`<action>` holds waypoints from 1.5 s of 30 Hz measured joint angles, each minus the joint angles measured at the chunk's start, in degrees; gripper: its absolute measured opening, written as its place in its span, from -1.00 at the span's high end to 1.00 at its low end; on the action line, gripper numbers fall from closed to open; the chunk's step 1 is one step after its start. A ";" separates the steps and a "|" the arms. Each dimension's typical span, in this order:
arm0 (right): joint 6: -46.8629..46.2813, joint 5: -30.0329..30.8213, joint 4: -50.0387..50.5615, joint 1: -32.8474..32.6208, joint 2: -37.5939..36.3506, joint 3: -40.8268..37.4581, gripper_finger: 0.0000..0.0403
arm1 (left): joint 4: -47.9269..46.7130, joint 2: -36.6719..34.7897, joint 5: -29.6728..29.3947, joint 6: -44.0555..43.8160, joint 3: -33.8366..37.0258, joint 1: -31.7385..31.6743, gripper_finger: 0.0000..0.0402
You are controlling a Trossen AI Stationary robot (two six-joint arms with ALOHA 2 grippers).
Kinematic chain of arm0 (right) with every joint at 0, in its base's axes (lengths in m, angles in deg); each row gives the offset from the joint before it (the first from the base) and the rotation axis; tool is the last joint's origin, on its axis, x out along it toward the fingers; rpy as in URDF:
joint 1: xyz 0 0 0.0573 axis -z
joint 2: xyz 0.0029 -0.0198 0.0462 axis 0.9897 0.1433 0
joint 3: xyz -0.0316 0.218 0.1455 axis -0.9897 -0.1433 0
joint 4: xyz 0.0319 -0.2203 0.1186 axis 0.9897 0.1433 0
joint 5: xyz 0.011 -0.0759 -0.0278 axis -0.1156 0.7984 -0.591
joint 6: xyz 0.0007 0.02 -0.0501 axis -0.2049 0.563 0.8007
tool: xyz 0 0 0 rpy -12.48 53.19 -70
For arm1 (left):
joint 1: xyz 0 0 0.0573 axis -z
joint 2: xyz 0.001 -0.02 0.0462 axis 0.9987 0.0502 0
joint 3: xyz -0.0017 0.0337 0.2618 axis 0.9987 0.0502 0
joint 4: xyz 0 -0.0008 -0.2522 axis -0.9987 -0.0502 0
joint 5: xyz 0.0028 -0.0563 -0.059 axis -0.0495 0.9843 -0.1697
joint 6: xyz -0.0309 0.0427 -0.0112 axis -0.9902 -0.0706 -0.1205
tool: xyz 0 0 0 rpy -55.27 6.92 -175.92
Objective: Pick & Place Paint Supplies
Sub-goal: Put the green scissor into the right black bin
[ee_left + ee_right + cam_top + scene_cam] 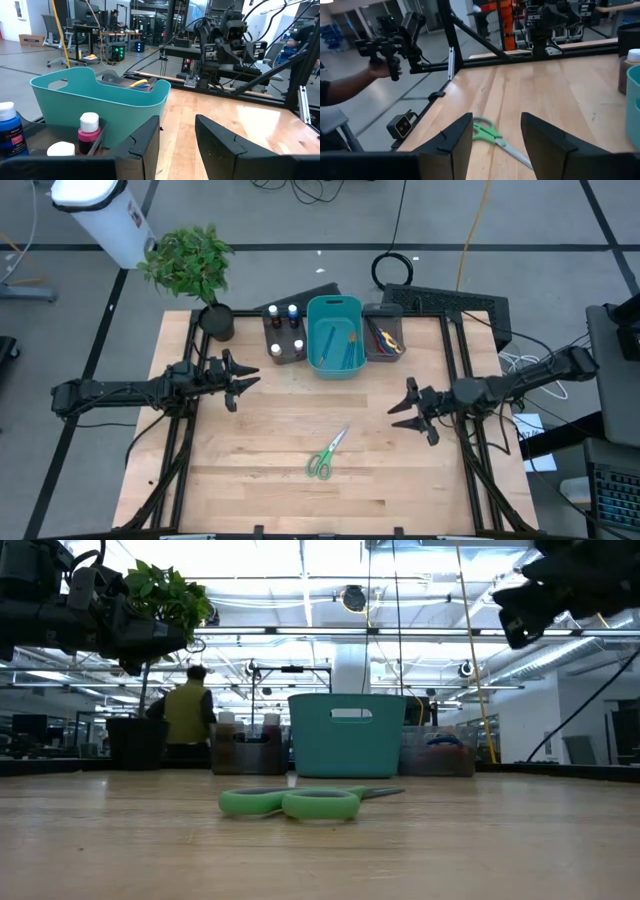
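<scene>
Green-handled scissors [326, 453] lie flat on the wooden table near its middle, also seen in the low view [300, 802] and between my right fingers' line of sight [490, 135]. My left gripper [240, 381] hovers open at the table's left, near the bottle bin. My right gripper [405, 410] hovers open at the right, above and right of the scissors. Small bottles [282, 330] with white caps stand in a dark grey bin; two show close by [89, 132]. Brushes lie in the teal bin [334, 336]. Scissors with coloured handles [386, 340] rest in the right grey bin.
A potted plant [203, 275] stands at the table's far left corner. The three bins sit in a row along the far edge. A person's arm holding a hand-held device [385, 47] shows beyond the table's near-side frame. A person in yellow [187, 710] stands in the room behind.
</scene>
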 joint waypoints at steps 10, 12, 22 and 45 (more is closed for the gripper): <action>-0.03 0.24 -1.59 1.77 -8.78 -5.99 0.23 | 0.67 0.00 -0.15 -0.22 0.00 0.00 0.35; -0.02 0.23 -1.59 2.40 -9.30 -6.23 0.23 | 1.29 0.02 0.27 -2.20 0.01 0.00 0.35; 1.26 0.11 -1.03 5.44 -9.43 -6.40 0.25 | 5.58 0.07 -2.63 -18.45 0.02 0.00 0.35; -0.08 -0.01 -1.57 5.40 -9.40 -6.40 0.28 | -30.16 69.54 -6.16 -34.90 -64.29 38.62 -0.33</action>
